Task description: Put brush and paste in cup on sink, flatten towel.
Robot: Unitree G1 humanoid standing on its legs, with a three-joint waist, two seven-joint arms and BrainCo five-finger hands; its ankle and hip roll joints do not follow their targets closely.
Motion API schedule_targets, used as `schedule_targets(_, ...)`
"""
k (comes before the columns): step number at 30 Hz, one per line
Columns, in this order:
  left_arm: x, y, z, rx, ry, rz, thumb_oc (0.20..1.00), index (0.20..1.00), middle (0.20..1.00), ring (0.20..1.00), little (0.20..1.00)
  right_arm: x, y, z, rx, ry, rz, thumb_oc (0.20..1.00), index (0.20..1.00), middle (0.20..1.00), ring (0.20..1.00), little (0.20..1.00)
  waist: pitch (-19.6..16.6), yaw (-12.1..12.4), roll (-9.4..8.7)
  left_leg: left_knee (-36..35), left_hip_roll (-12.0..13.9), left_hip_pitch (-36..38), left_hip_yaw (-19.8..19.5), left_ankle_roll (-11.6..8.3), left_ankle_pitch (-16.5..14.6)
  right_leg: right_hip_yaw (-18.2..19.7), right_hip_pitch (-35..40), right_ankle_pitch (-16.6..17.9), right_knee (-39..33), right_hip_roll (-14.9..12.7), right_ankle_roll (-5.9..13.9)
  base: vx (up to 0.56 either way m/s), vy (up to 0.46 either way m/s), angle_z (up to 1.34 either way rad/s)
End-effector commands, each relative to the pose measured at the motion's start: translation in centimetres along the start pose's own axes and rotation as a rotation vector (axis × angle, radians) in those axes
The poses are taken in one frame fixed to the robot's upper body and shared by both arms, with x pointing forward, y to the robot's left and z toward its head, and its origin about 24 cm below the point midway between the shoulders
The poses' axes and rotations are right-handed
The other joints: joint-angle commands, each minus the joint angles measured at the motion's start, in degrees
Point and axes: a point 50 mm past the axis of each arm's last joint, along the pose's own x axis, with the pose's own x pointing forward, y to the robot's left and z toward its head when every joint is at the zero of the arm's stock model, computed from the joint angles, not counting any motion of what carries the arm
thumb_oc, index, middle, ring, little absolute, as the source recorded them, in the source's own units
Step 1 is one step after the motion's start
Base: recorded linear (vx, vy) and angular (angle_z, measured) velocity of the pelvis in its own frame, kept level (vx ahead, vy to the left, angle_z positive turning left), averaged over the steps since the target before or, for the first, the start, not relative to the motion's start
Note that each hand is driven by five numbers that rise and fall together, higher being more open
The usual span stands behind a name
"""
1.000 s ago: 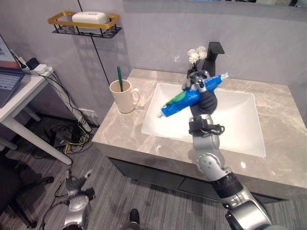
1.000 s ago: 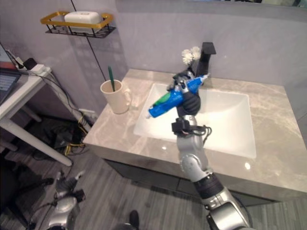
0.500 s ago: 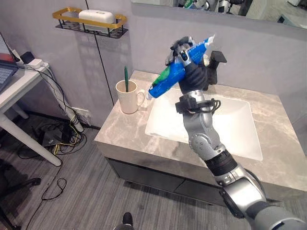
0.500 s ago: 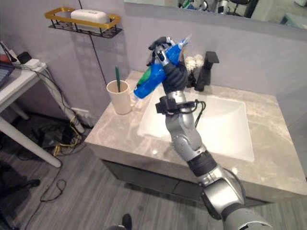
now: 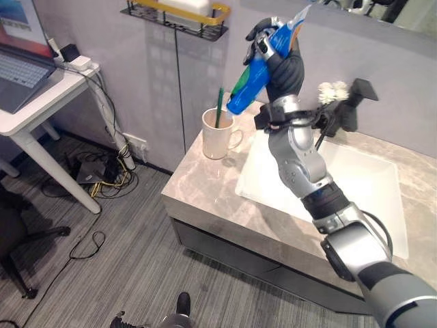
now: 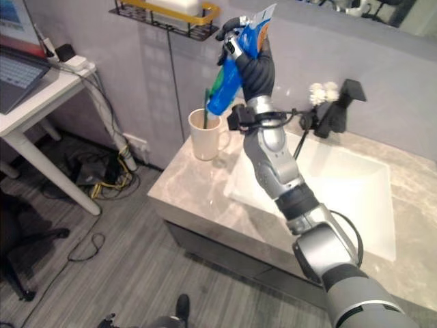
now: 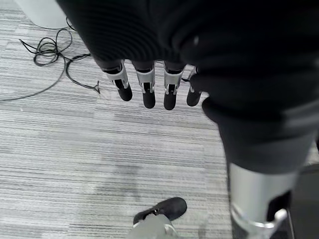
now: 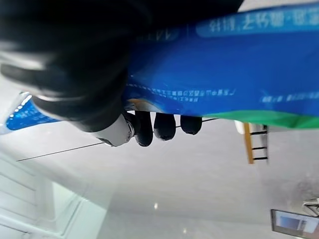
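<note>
We are holding the paste (image 5: 258,68) high in our right hand (image 5: 280,58), fingers curled round the blue tube, its cap end pointing down towards the cup (image 5: 218,134) and hanging just above it. The cup is standing on the counter (image 5: 205,198) left of the sink (image 5: 341,184), with the green brush (image 5: 219,107) upright inside it. The eye views are showing the tap (image 6: 339,109) and white flowers (image 6: 318,89) behind the basin, and a shelf (image 6: 164,12) on the wall. Our right wrist view is showing the dark fingertips (image 8: 164,125) wrapping under the tube. Our left wrist view is showing the left hand (image 7: 144,84) hanging over grey floor, fingers straight and holding nothing.
</note>
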Motion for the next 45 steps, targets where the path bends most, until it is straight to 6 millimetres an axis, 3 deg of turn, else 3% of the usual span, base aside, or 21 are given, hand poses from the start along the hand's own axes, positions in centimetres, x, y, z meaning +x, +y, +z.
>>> schedule_targets(1,0.3,1.2,0.5,0.021,-0.034,0.038,1.0,1.0,1.0,1.0,1.0,3.4,-0.4,5.8,-0.11,-0.206,0.017,0.2,0.2,0.2,0.2,0.2,0.73,3.35,-0.3,0.01,-0.83,-1.6,-4.87,-1.78,0.73,0.14,4.36,21.43,1.44,-2.82,4.29,0.04,0.001,0.13)
schedule_targets(15,0.2,1.0,1.1,0.051,-0.079,0.036,1.0,1.0,1.0,1.0,1.0,2.7,-3.6,6.7,-0.238,-0.22,-0.047,0.2,0.2,0.2,0.2,0.2,0.62,4.45,0.08,0.01,-2.69,-2.02,-7.86,-2.05,0.9,-1.97,5.4,21.43,5.73,-3.2,4.29,0.05,0.0,0.15)
schedule_targets(37,0.0,-0.5,1.7,0.034,-0.102,0.005,1.0,1.0,1.0,1.0,1.0,-0.2,-3.2,2.0,-0.267,-0.044,0.056,0.2,0.2,0.2,0.2,0.2,0.71,2.88,-0.1,0.01,-2.34,-2.01,-6.58,-2.47,0.86,-1.38,5.17,21.43,5.97,-3.17,4.29,0.0,-0.009,-0.03)
schedule_targets(45,0.0,-0.6,1.9,0.027,-0.103,0.007,1.0,1.0,1.0,1.0,1.0,-0.6,-2.7,1.2,-0.251,-0.022,0.068,0.2,0.2,0.2,0.2,0.2,0.98,2.75,-0.51,0.01,-2.14,-2.1,-6.51,-2.51,0.89,-1.18,5.03,21.43,5.92,-2.91,4.29,0.0,0.0,0.0)
